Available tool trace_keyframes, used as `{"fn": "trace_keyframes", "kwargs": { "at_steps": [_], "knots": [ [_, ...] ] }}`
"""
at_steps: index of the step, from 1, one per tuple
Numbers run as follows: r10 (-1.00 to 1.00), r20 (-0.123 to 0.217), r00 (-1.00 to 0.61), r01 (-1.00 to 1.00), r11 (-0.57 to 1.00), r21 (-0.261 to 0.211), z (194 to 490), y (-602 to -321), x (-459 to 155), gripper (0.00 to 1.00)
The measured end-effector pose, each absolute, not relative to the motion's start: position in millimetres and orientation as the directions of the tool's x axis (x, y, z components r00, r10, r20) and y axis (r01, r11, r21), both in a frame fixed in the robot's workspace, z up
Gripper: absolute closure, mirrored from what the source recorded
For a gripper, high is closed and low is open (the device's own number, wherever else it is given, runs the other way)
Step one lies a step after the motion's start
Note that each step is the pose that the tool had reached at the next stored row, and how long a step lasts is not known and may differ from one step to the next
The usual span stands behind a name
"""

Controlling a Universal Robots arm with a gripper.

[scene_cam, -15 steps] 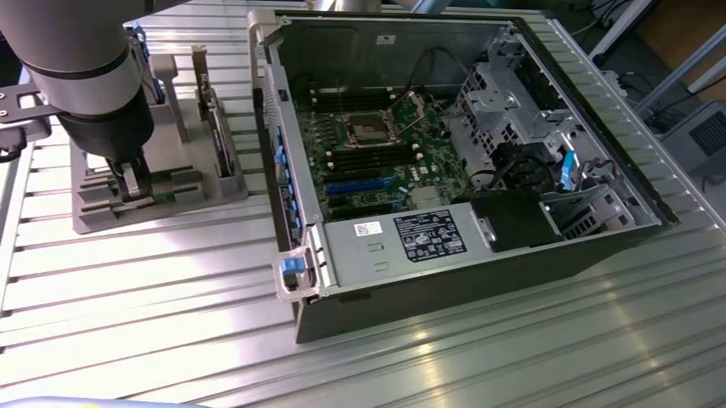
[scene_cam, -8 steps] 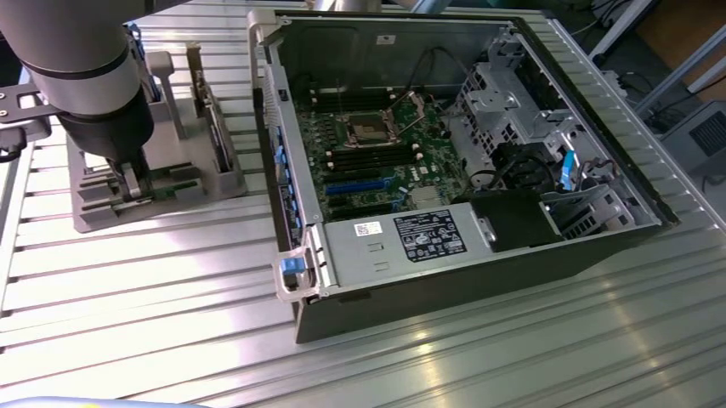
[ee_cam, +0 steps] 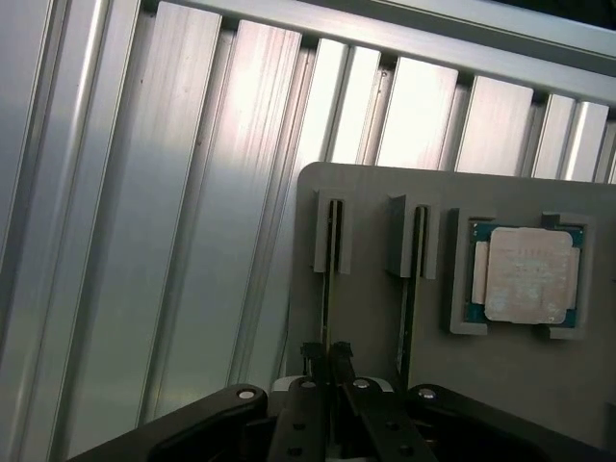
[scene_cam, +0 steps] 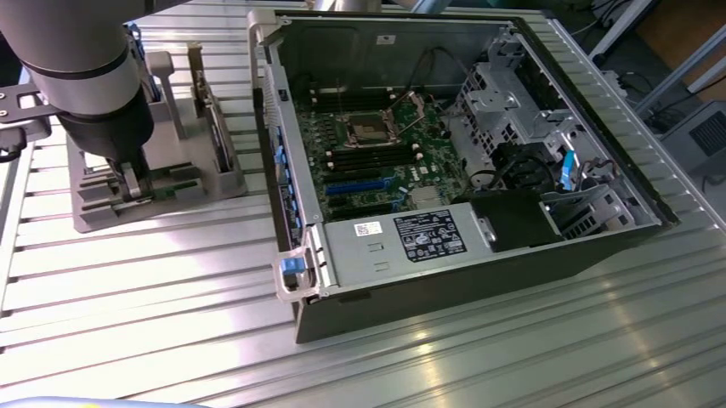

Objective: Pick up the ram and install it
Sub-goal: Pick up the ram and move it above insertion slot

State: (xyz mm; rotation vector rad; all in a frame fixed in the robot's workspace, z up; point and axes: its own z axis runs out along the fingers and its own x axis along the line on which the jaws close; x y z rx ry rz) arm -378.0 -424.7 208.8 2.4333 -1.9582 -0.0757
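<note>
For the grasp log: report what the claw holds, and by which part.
The claw is shut on the ram, pinching its exposed edge across both flat faces, as it stands in the grey holder.

The counter (scene_cam: 148, 280) is formed of ribbed aluminium slats, on which bright light is reflected in pale patches. Beyond its far corner, at the exterior view's right, pale frame legs (scene_cam: 621, 24) are seen.

Silver processor (ee_cam: 525, 274) seated in grey holder (ee_cam: 371, 322); ribbed aluminium table (scene_cam: 170, 276).
</note>
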Motion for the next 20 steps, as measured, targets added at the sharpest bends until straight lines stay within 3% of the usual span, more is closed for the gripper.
{"fn": "trace_keyframes", "kwargs": {
  "at_steps": [20],
  "knots": [
    [-0.977,-0.027,0.213,-0.976,-0.214,0.044,244.1,-424.7,-378.0,0.87]
  ]
}}
